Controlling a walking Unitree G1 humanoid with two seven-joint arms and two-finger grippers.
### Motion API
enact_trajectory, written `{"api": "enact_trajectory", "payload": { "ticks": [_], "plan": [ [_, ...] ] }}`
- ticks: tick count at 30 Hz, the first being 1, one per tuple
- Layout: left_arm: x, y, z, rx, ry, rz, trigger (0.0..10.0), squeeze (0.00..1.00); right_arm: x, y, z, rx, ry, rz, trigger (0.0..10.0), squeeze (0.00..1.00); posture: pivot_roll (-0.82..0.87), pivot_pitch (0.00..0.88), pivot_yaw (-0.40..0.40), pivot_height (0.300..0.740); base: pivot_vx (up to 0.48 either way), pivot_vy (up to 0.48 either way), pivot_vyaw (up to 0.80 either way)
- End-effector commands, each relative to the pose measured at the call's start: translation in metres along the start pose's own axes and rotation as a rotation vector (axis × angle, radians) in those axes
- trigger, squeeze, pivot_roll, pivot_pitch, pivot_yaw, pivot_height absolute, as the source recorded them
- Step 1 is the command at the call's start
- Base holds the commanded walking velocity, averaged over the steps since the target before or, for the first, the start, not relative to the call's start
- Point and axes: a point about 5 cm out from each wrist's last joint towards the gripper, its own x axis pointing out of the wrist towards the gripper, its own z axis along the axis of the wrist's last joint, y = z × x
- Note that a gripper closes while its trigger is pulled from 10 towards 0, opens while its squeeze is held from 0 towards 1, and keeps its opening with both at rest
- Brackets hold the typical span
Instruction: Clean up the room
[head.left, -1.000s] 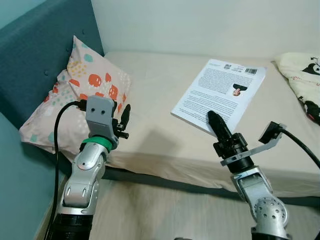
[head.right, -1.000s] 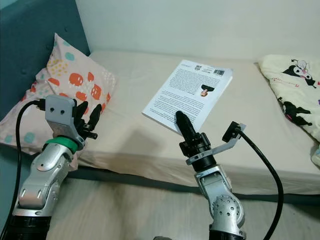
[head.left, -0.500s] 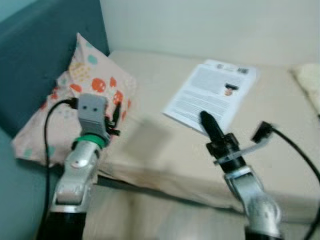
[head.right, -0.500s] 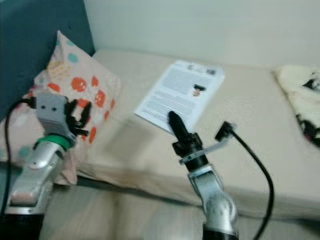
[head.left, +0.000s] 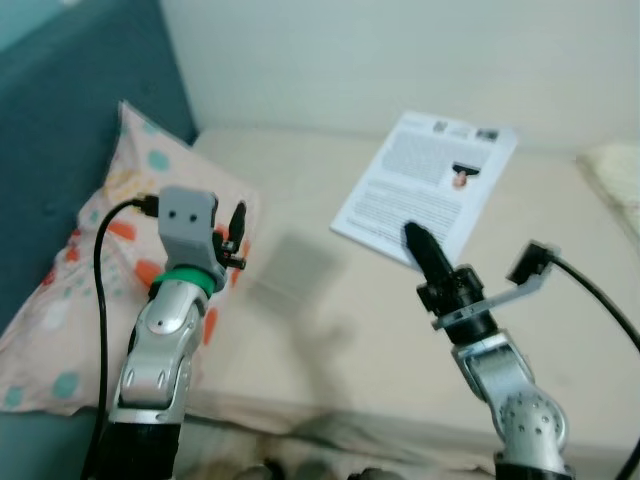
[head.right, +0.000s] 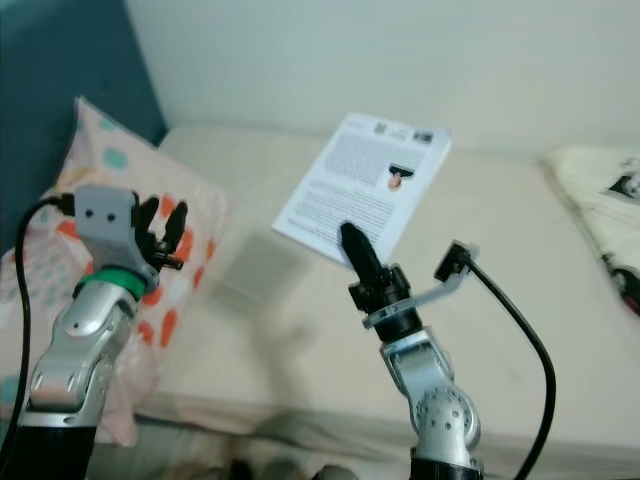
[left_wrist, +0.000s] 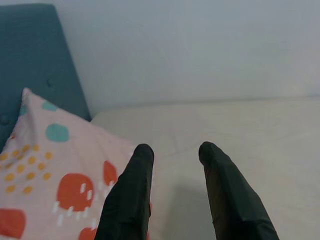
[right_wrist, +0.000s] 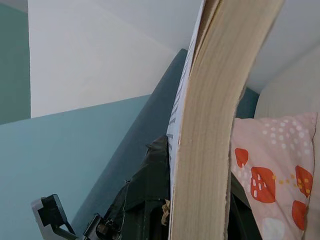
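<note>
Above the beige bed, the right gripper had its black fingers clamped on the near edge of the book, holding it up off the mattress with the printed back cover facing the head camera. The right wrist view looked straight along the page block, one finger pressed against the cover, so the grip was at the book's edge and the rest stuck out unsupported; I'd judge that a pinch made for carrying it off the bed, and a heavy book could sag or swing from it. Over by the patterned pillow that leans on the teal headboard, the left gripper hung with its fingers apart and nothing between them, just above the pillow's corner, most likely kept raised out of the book's way. A second printed cushion lay at the bed's far right.
</note>
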Motion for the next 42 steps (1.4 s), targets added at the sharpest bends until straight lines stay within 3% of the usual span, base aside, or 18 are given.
{"api": "enact_trajectory", "payload": {
  "ticks": [1, 16, 42],
  "plan": [
    [-0.002, -0.003, -0.003, 0.006, 0.008, -0.01, 10.0, 0.0, -0.002, 0.0, 0.003, -0.015, -0.008, 0.001, 10.0, 0.0, -0.09, 0.0, 0.039, 0.74, 0.0, 0.0, 0.0],
    [-0.004, -0.006, -0.012, 0.012, 0.042, -0.025, 10.0, 0.0, 0.002, -0.003, -0.007, -0.02, 0.027, -0.017, 10.0, 0.0, -0.09, 0.0, 0.048, 0.74, 0.0, 0.0, 0.0],
    [-0.005, -0.005, -0.014, 0.02, 0.056, -0.026, 10.0, 0.0, 0.001, -0.003, -0.016, 0.031, 0.048, -0.006, 10.0, 0.0, -0.09, 0.013, 0.059, 0.64, 0.0, 0.0, 0.0]
  ]
}}
